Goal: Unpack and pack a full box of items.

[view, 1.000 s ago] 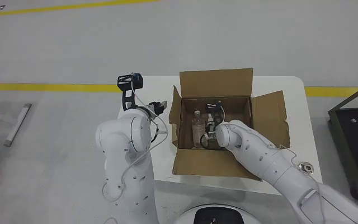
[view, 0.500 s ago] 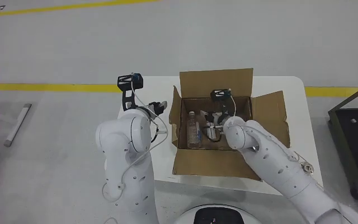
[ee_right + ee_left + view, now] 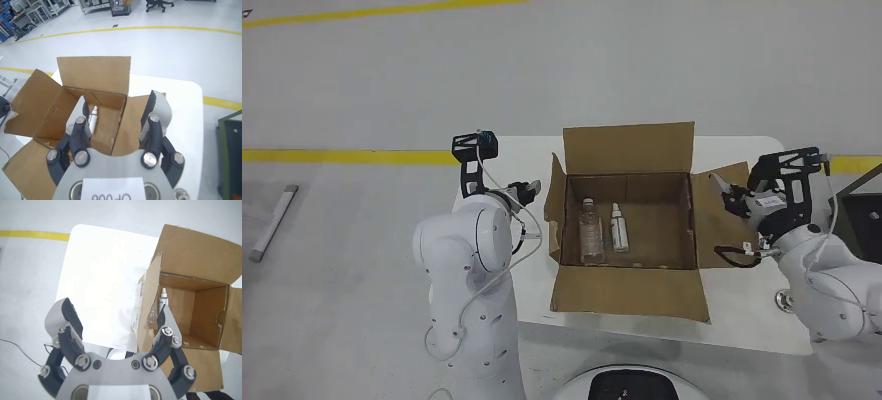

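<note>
My left pincer [image 3: 115, 306] spread apart over white rounded table [image 3: 522, 155], torn upright flap [image 3: 153, 285] between it and open brown cardboard box [image 3: 627, 150], inside a clear plastic bottle [image 3: 589, 230] and white spray bottle [image 3: 619, 228] lying side by side at the box's left, caps pointing away from me, my right pincer [image 3: 118, 95] spread apart above right flap [image 3: 727, 225].

Top view straight down; wrist views oblique, opposite sides, sharing box [image 3: 628, 148].
</note>
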Motion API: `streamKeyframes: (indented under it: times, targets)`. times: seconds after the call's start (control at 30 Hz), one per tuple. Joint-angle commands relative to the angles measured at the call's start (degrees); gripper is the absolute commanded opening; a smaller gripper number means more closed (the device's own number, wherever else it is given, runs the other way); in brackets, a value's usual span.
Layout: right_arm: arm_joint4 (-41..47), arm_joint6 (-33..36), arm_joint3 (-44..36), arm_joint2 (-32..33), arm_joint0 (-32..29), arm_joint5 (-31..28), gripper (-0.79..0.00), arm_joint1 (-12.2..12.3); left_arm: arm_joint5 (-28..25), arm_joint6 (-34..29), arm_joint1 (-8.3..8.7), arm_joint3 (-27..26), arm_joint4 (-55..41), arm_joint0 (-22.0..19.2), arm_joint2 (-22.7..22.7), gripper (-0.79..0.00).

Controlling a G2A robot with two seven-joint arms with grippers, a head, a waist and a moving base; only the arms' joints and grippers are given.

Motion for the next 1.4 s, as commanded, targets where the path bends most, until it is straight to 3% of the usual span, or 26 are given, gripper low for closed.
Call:
streamKeyframes:
  times: [0.0, 0.47, 0.63, 0.77, 0.97, 1.13, 1.37]
  targets:
    - [-1.4, 0.5, -0.8, 2.0, -2.2, -3.0, -0.785, 0.3, 0.0, 0.0, 0.0, 0.0, 0.0, 0.0, 0.0, 0.0]
    - [-1.4, 0.5, -0.8, 2.0, -2.2, -3.0, -0.785, 0.3, 0.0, 0.0, 0.0, 0.0, 0.0, 0.0, 0.0, 0.0]
    - [-2.0, 0.0, -1.1, 3.7, -3.7, -7.5, -0.785, 0.6, 0.0, 0.0, 0.0, 0.0, 0.0, 0.0, 0.0, 0.0]
    - [1.7, 3.1, -0.3, 11.7, -4.6, -15.1, -0.785, 1.5, 0.0, 0.0, 0.0, 0.0, 0.0, 0.0, 0.0, 0.0]
    - [7.2, 10.2, 3.4, 25.3, -8.6, -34.5, -0.785, 3.3, 0.0, 0.0, 0.0, 0.0, 0.0, 0.0, 0.0, 0.0]
    - [9.8, 18.9, 5.0, 30.5, -14.8, -50.3, -0.785, 4.8, 0.0, 0.0, 0.0, 0.0, 0.0, 0.0, 0.0, 0.0]
    - [9.8, 18.9, 5.0, 30.5, -14.8, -50.3, -0.785, 4.8, 0.0, 0.0, 0.0, 0.0, 0.0, 0.0, 0.0, 0.0]
